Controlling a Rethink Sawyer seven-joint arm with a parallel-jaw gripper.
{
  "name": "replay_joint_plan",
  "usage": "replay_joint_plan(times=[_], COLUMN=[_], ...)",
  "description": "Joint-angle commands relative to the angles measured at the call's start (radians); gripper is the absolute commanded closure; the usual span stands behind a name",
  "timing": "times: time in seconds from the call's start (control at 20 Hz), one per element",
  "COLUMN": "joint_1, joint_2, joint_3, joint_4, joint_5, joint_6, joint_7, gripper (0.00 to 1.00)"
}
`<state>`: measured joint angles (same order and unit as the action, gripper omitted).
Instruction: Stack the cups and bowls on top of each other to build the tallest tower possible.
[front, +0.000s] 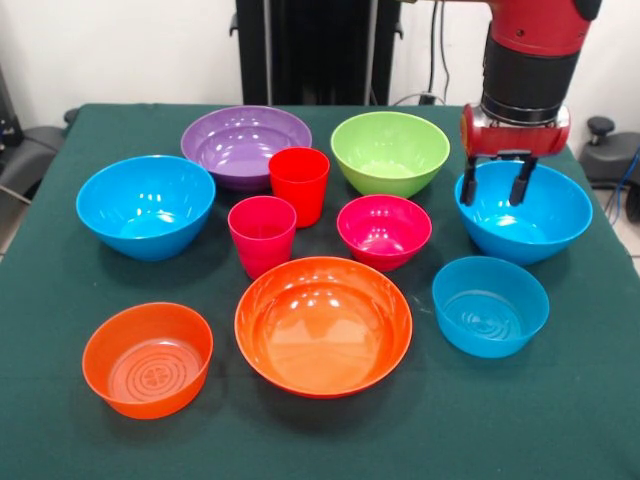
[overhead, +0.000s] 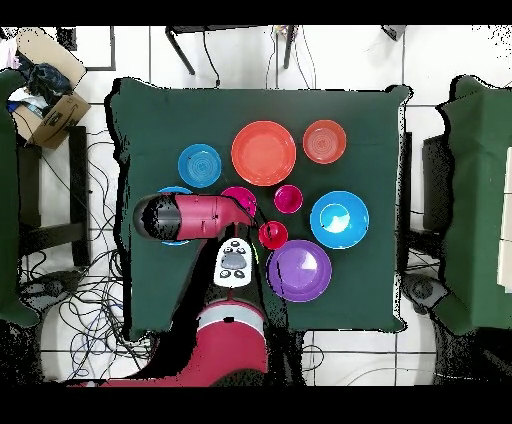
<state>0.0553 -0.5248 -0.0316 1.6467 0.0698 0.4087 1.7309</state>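
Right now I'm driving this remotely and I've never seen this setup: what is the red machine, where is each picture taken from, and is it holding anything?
The red machine is a single robot arm; its gripper hangs with the fingers spread, holding nothing, just above a large blue bowl. One picture is taken from across the green table, facing the robot. The other looks straight down, with the robot's base at the bottom and the arm covering some bowls. On the table, all separate and unstacked: another large blue bowl, a purple bowl, a lime green bowl, a small magenta bowl, a large orange bowl, a small orange bowl, a light blue bowl, a red cup and a pink cup.
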Motion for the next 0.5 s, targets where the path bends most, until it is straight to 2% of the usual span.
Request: replay_joint_plan(times=[0.05,0.3,0.5], joint_1=[0.012,0.063,0.067], joint_2=[0.053,0.075,0.078], joint_3=[0.059,-0.004,-0.011], joint_4=[-0.046,-0.063,-0.052], joint_5=[0.022,0.008,0.007], joint_6=[0.068,0.04,0.008], joint_7=[0.143,0.177,0.172], gripper=[0.0,0.0,0.0])
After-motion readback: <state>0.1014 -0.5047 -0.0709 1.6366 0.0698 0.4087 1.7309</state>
